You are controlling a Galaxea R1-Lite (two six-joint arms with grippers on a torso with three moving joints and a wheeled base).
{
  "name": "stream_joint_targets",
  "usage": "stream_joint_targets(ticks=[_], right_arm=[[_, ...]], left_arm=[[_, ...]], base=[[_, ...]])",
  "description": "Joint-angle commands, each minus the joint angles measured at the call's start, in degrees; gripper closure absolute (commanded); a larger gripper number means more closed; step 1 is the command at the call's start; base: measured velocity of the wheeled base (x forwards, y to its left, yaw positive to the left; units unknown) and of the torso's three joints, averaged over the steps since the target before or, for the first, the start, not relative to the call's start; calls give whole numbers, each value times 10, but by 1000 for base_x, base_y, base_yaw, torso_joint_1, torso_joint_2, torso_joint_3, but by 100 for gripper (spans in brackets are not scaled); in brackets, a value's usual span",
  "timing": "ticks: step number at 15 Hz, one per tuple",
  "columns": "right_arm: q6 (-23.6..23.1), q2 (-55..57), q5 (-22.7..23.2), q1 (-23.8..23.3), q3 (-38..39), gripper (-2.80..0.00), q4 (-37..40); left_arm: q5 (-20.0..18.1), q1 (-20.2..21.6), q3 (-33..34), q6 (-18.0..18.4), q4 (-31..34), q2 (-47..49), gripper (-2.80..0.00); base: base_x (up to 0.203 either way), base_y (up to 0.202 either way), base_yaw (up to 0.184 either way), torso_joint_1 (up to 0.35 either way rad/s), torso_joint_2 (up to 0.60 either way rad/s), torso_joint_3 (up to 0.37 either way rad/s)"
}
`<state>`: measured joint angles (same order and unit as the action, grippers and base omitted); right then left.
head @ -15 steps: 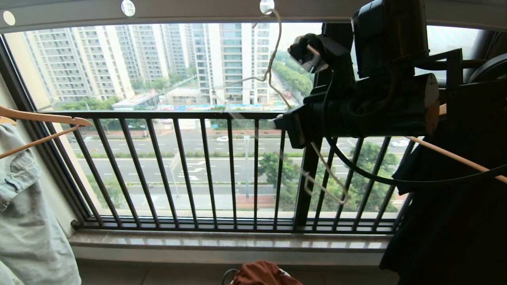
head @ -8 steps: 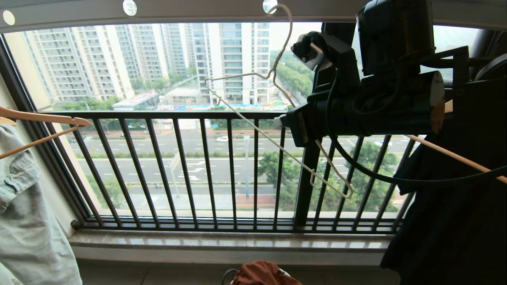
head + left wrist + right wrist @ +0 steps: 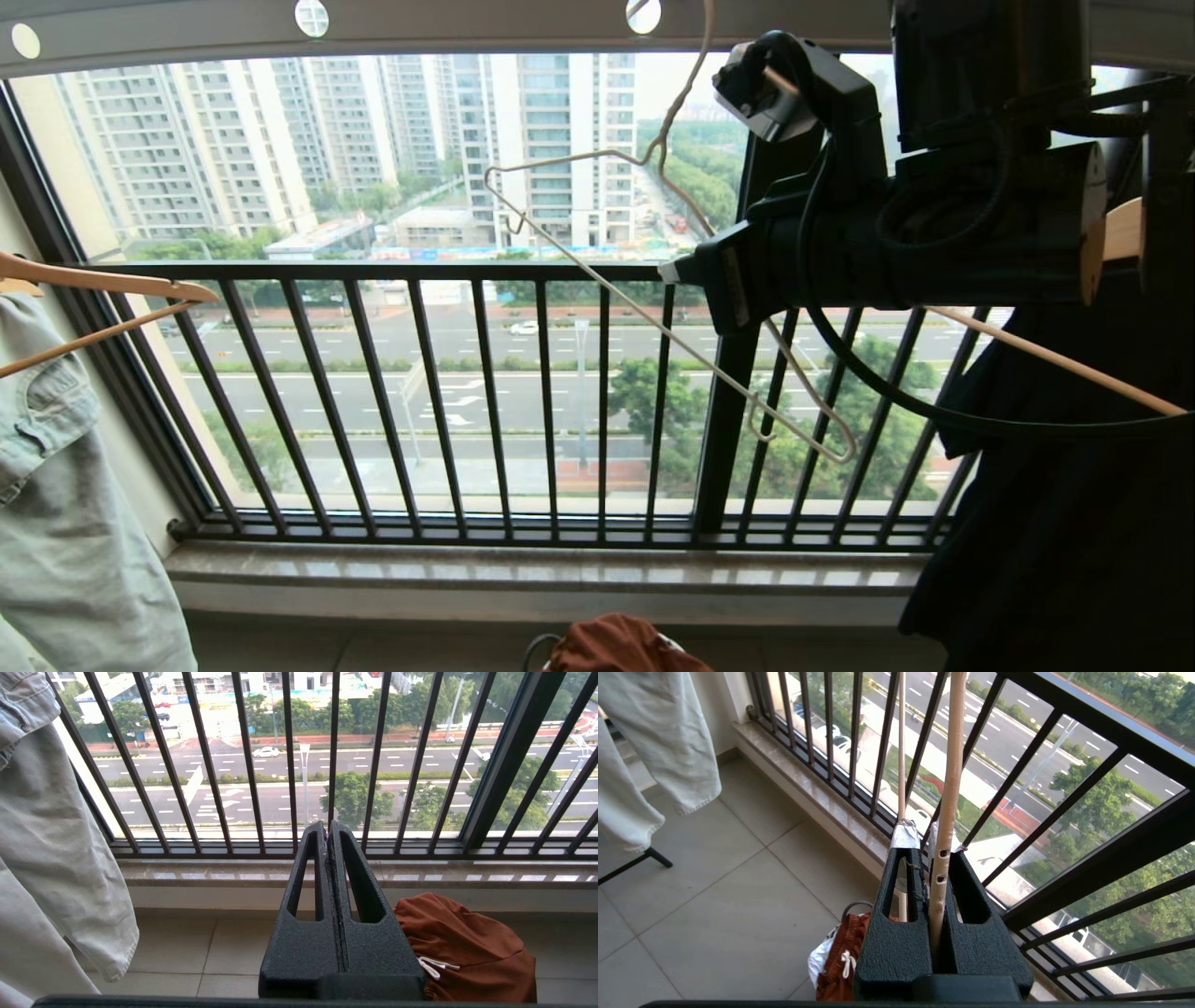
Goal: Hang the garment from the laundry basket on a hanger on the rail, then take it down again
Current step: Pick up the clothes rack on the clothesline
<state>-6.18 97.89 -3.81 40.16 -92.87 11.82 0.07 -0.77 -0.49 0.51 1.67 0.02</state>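
Garment (image 3: 462,947) sits bunched in the laundry basket (image 3: 821,957) on the floor tiles below the balcony railing (image 3: 485,392), not on the hanger (image 3: 653,327). My right hand (image 3: 934,858) is up by the rail (image 3: 467,23), clenched on the hanger's shoulder wire, the hook reaching up toward a rail hole. My left hand (image 3: 327,830) is clenched on nothing, low beside the basket.
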Motion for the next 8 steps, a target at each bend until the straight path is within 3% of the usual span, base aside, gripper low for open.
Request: stream_joint_targets(ticks=[1,8], right_arm=[[-8,-22,-4,2,13,0,0],[-10,-95,-18,21,68,0,7]], left_arm=[[0,0,0,0,0,0,0],[0,0,0,0,0,0,0]], base=[[0,0,0,0,0,0],[0,0,0,0,0,0]])
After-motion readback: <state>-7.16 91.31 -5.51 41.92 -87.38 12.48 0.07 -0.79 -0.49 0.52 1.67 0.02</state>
